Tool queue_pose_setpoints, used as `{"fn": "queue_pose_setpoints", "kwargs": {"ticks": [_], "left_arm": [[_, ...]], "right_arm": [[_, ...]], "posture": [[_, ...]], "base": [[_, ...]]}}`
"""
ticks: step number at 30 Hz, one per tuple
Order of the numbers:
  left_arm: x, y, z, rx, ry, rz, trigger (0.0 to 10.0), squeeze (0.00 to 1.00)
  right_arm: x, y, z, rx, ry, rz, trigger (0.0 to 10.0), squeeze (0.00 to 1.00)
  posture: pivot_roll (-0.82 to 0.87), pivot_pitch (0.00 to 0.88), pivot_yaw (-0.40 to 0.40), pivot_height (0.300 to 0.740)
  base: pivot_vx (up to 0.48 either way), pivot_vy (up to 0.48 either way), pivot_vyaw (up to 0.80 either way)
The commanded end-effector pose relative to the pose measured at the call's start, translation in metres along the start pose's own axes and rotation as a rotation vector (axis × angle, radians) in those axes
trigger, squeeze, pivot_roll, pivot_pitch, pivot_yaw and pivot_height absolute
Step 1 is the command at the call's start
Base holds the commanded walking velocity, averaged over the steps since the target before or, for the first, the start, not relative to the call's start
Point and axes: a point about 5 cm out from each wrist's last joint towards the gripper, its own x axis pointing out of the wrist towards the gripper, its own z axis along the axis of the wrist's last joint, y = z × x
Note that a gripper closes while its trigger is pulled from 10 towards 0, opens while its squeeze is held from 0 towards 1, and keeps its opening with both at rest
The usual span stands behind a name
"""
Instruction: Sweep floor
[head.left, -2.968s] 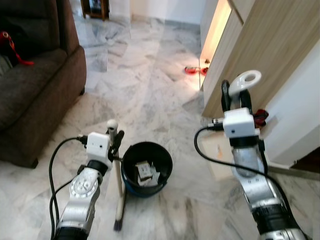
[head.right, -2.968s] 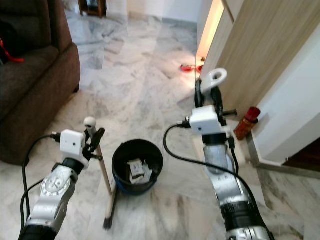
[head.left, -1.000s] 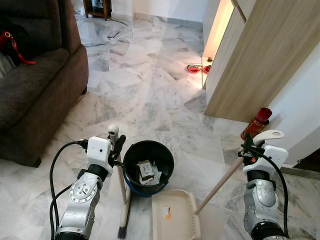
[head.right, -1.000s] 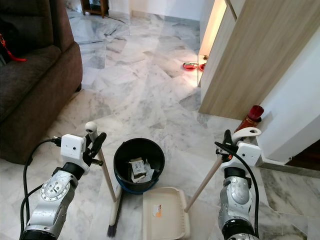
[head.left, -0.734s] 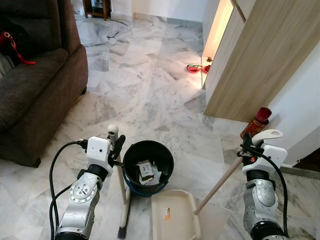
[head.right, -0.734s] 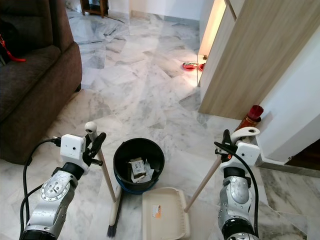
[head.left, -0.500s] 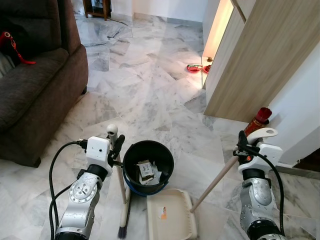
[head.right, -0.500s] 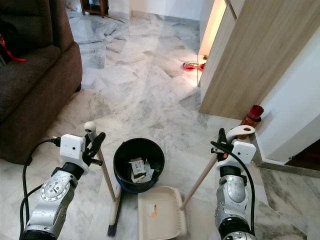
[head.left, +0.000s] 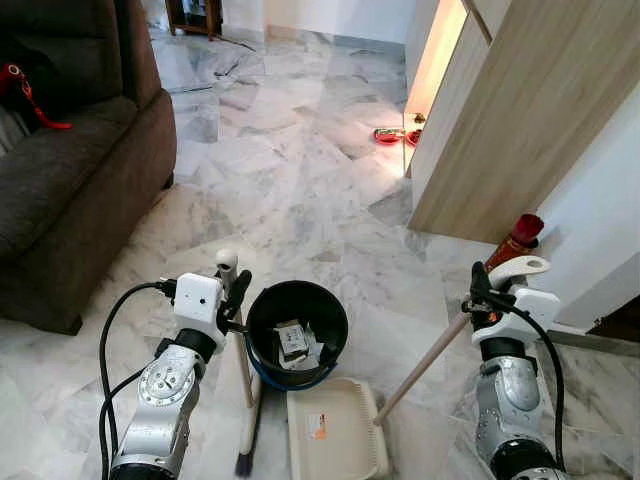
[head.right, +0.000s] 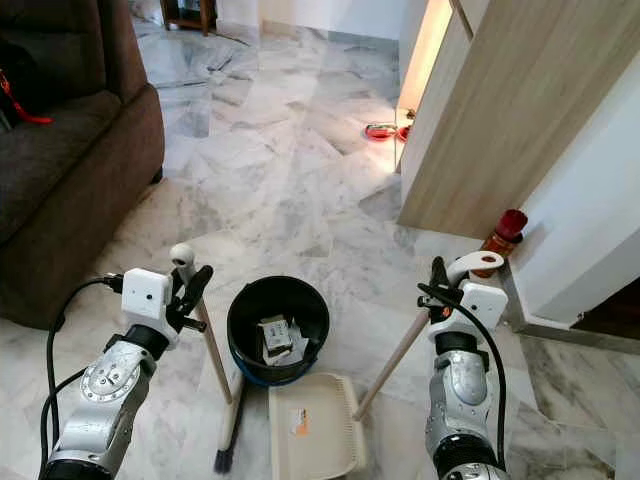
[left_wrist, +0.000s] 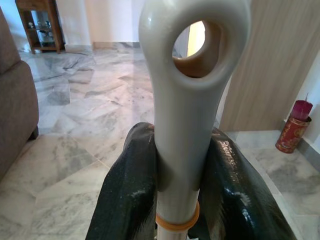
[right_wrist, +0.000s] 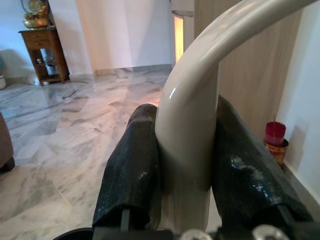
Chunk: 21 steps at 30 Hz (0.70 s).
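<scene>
Left pincer (head.left: 232, 290) clamps the broom (head.left: 243, 375) upright beside the bucket (head.left: 296, 333); right pincer (head.left: 480, 291) clamps the dustpan (head.left: 335, 440) handle, pan flat on the floor (head.left: 290, 190). Risk: a careless stroke may topple the bucket.

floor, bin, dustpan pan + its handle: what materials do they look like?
Floor: polished marble or marble-look tile, grey veining, glossy reflections.
Bin: likely black plastic, smooth and faintly shiny.
Dustpan: cream moulded plastic, matte, with a label.
Its handle: the shaft looks like pale wood; the looped grip in the right gripper is glossy cream plastic.
</scene>
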Motion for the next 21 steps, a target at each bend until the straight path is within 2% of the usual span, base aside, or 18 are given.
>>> {"fn": "queue_pose_setpoints", "kwargs": {"ticks": [1,21], "left_arm": [[0.0019,-0.0025,0.0088,0.004,-0.033,-0.019,10.0,0.0],[0.0036,-0.0027,0.0104,0.011,-0.043,-0.023,10.0,0.0]], "right_arm": [[0.0051,0.002,0.0049,0.01,-0.019,0.007,10.0,0.0],[0.0061,0.0083,0.0012,-0.004,0.012,0.044,10.0,0.0]], "posture": [[0.22,0.109,-0.101,0.74],[0.23,0.091,-0.101,0.74]], "base": [[0.0,0.0,0.0],[-0.036,0.0,0.0]]}}
